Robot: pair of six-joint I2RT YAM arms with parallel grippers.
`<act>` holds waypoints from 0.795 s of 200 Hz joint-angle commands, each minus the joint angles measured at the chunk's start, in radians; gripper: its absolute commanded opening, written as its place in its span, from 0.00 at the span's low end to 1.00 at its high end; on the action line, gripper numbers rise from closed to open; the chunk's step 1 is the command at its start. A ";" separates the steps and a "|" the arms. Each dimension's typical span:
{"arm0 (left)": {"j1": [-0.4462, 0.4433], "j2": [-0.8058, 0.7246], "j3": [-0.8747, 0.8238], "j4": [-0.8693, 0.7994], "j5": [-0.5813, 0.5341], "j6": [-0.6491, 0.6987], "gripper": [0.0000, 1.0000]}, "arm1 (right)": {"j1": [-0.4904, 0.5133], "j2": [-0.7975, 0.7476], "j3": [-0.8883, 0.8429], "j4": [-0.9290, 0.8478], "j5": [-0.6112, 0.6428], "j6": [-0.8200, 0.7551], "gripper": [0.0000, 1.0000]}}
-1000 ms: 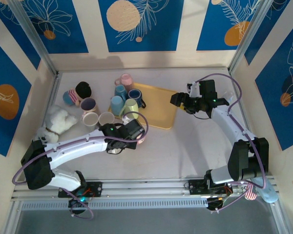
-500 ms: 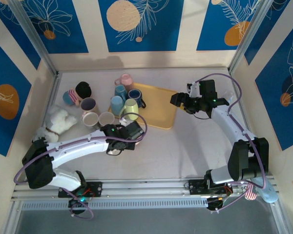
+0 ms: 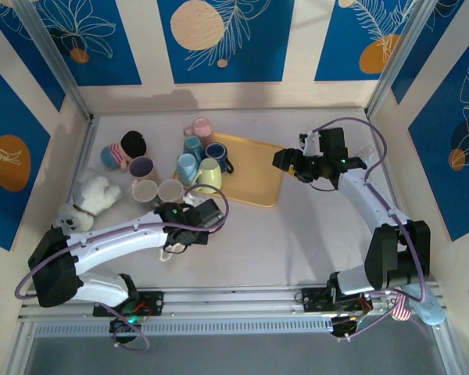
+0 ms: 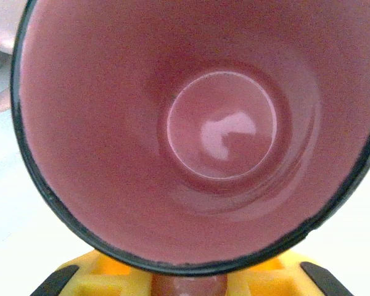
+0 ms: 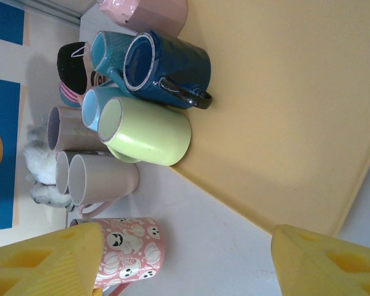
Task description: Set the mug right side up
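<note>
Pink inside, the mug (image 4: 222,129) gapes at us: the left gripper (image 4: 188,280) pinches its handle, we judge to tip it upright; the right gripper (image 5: 188,262) hovers aside, jaws spread

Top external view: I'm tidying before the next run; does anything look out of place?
A white plush toy sits on the table left of the mugs, a soft thing among crockery. Nothing looks spilled or broken.
</note>
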 commanded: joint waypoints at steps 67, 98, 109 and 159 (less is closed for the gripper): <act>0.007 -0.046 -0.031 0.109 -0.029 0.058 0.00 | 0.043 0.027 0.036 -0.029 0.005 -0.045 0.71; 0.013 -0.059 -0.061 0.136 -0.015 0.070 0.00 | 0.048 0.040 0.046 -0.031 0.003 -0.047 0.71; 0.014 -0.061 -0.068 0.136 -0.013 0.068 0.01 | 0.048 0.044 0.049 -0.031 0.005 -0.048 0.71; 0.014 -0.058 -0.095 0.135 -0.012 0.062 0.35 | 0.055 0.049 0.053 -0.035 0.006 -0.051 0.71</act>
